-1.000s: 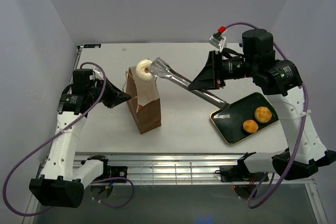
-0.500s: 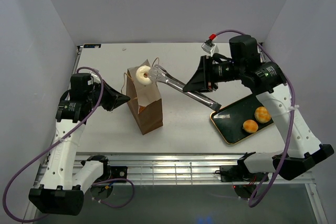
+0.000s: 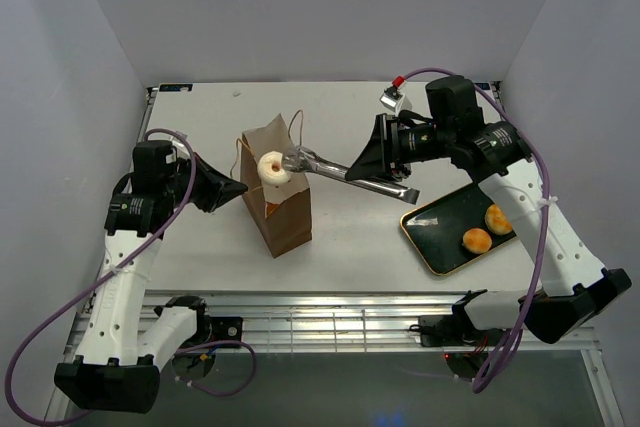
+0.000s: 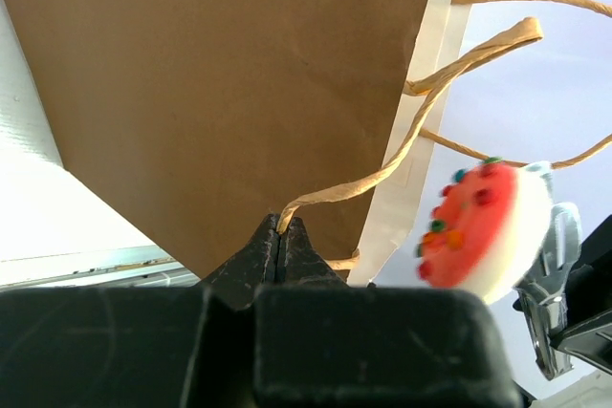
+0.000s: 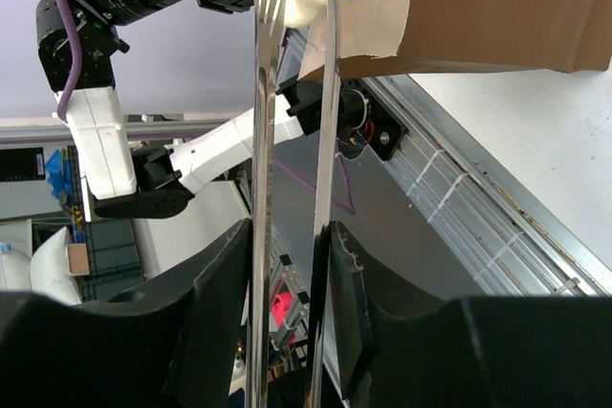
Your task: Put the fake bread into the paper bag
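Now your right hand point(image 5: 287, 317), clamped on the tongs point(image 3: 325, 163), has lowered the donut point(image 3: 272, 168) ahead of it to the paper bag point(image 3: 285, 212) mouth. Your left hand point(image 4: 279, 241) pinches the cord handle point(image 4: 421, 112) shut, so release looks next.

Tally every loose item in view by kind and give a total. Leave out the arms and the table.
Frosted donut: 1
Round buns: 2
Paper bag: 1
Dark green tray: 1
Metal tongs: 1
Orange bread piece in the bag: 1
Total: 7
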You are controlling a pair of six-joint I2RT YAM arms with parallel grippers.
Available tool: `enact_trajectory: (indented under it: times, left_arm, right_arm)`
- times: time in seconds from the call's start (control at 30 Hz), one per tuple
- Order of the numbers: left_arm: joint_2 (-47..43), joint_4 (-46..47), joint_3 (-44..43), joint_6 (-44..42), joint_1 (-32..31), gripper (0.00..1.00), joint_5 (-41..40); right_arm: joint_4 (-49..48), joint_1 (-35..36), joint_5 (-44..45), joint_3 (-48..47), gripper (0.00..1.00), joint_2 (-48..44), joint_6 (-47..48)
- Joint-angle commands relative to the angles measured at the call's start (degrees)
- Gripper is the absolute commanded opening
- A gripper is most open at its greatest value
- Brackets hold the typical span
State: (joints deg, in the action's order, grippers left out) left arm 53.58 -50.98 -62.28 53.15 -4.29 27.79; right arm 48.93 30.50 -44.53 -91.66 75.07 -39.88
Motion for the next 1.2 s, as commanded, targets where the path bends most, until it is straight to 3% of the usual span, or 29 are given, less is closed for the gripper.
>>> enact_trajectory:
  times: [0.0, 0.4, 0.7, 0.9, 1.17]
  left_arm:
    - [-1.29, -0.26, 0.06, 0.47, -0.1, 0.0, -0.19]
    - [-2.6, -0.87, 0.23, 0.99, -0.1, 0.0, -0.54]
    - [-3.31, -2.71, -0.2, 0.47, -0.1, 0.0, -1.33]
    - [-4.28, -4.21, -1.79, 0.03, -0.1, 0.33, -2.39]
    - [-6.73, -4.83, -2.49, -1.37, -0.1, 0.66, -2.04]
  right_arm:
    - [-3.31, 0.35, -0.91, 0.16, 0.43, -0.8, 1.03]
    - [-2.17, 0.44, -0.99, -0.98, 0.48, -0.1, 1.73]
    - [-1.38, 0.26, -0.91, -9.32, 0.48, 1.83, -1.07]
    - [-3.92, -0.09, -2.75, -12.14, 0.48, 2.45, -4.94]
    - [-8.4, -1.58, -4.06, -12.23, 0.49, 2.63, -8.02]
